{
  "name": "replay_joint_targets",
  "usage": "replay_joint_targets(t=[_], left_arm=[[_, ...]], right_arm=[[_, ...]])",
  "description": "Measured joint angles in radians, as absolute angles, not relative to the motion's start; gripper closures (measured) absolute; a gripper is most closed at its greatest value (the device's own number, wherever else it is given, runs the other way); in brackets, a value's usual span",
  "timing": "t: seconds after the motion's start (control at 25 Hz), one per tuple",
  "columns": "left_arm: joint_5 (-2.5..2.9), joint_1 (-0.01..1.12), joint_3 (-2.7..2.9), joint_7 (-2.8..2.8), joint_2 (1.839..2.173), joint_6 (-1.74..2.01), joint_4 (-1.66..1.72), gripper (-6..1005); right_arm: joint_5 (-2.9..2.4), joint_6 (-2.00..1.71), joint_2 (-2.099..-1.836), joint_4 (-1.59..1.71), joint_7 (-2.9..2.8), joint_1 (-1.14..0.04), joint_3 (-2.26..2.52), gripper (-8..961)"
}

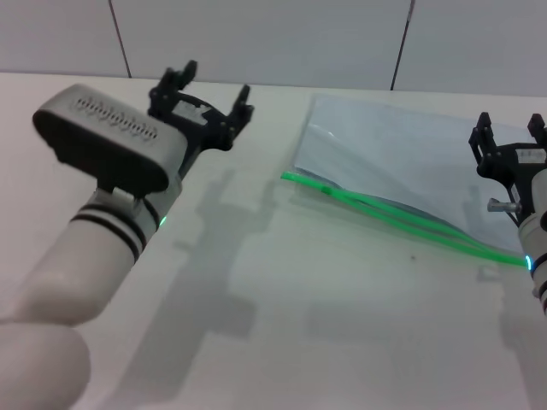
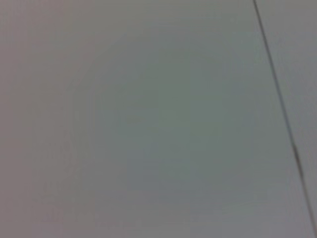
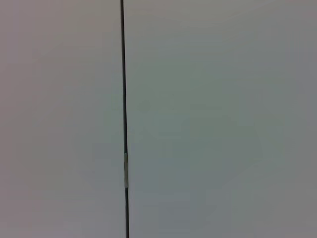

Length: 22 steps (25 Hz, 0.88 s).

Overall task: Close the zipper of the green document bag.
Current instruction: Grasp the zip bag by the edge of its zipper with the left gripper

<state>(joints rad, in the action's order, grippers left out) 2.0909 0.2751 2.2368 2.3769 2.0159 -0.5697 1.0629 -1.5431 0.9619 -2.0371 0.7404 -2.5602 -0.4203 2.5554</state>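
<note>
The green document bag (image 1: 402, 158), a flat pale blue-grey pouch, lies on the white table at right of centre. Its zipper (image 1: 385, 212) is a bright green strip along the near long edge, and it splits into two lines toward the right end, so it stands apart there. A small dark spot near the strip's left end may be the slider. My left gripper (image 1: 211, 89) hovers open to the left of the bag, apart from it. At the bag's right end my right gripper (image 1: 510, 130) is raised and open, holding nothing. Both wrist views show only wall.
The white table (image 1: 282, 307) stretches bare in front of the bag. A panelled wall (image 1: 256, 34) with dark seams stands behind it. One seam (image 2: 282, 104) shows in the left wrist view and the same seam (image 3: 124, 114) in the right wrist view.
</note>
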Motion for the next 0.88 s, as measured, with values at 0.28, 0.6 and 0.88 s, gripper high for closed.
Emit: replay_joint_targets(t=[0.28,0.6,0.88], left_arm=[[2.108,0.273,2.037,2.363,1.984,-0.033,1.265,237],[2.222,0.316,1.85,2.287,1.942,0.508,1.408,236],[2.6,0.375,1.84,2.284,2.015,0.699,1.434,236]], right_arm=[[-1.543,0.947,-2.037,0.74,-2.56,-0.42,2.555,257],[-1.543,0.938,-2.037,0.734,-2.562,-0.424,2.555,257],[-1.543,0.921,-2.037,0.73,-2.562,-0.427,2.555,256]])
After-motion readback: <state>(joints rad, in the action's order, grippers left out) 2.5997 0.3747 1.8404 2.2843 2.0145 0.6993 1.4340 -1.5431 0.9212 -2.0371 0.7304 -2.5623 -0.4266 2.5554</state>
